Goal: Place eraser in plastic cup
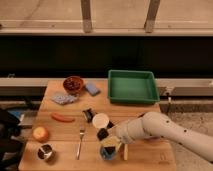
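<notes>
One white, smooth-shelled arm (165,129) reaches in from the right as I see it, and its pincer (114,145) hangs low over the near edge of the wooden slat table (150,152). I cannot tell how wide the pincer stands. At its tip sits a pale yellow, blocky piece that I take for the eraser (109,142), directly over the mouth of the blue plastic cup (106,154), which stands upright right beneath the pincer. The eraser looks squarish from here, and I cannot make out its long axis or which way it points, nor whether it touches the cup's rim.

Just beyond the pincer stands a round white cup (100,120), upright with its mouth open to me, and a small black object (88,114) lies just past that. Left of the pincer a thin metal fork (80,142) lies with its handle toward me. Farther left sit a round orange fruit (40,133) and a shiny metal cup (45,152). Beyond those I see a long red sausage-shaped thing (63,118), a crinkled bag (64,98), a dark red bowl (74,84) and a flat blue sponge (92,89). Well beyond the pincer and a little to its right rests a rectangular green plastic tray (112,87).
</notes>
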Controlling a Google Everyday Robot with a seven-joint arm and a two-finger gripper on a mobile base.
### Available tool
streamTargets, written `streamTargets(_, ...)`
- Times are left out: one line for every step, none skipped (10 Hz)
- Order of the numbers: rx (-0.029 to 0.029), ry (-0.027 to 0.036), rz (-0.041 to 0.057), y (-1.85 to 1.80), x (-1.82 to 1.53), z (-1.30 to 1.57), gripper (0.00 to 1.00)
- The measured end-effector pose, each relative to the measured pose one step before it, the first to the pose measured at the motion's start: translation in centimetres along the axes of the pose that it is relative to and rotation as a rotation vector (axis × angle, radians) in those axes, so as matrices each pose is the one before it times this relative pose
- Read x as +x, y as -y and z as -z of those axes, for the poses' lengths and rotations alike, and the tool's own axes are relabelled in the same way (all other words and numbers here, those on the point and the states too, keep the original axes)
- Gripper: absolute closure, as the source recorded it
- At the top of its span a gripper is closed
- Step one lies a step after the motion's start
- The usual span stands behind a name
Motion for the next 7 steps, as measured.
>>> streamTargets(-0.00895,0.00237,-0.00524,0.143,0.346,-0.355,0.78)
streamTargets(-0.00813,0.00147,-0.00315,0.074,0.300,-0.384,0.67)
streamTargets(-0.00524,0.00251,-0.00081,0.070,0.211,-0.273,0.57)
streamTargets(-0.00515,0.00356,0.00371,0.011,-0.023,-0.166,0.47)
streamTargets(-0.00708,0.00194,0.00645,-0.054,-0.129,-0.229,0.36)
streamTargets(-0.00588,0.00092,0.00625,-0.071,-0.164,-0.238,0.33)
streamTargets(-0.00543,0.00259,0.00666,-0.061,-0.150,-0.180,0.33)
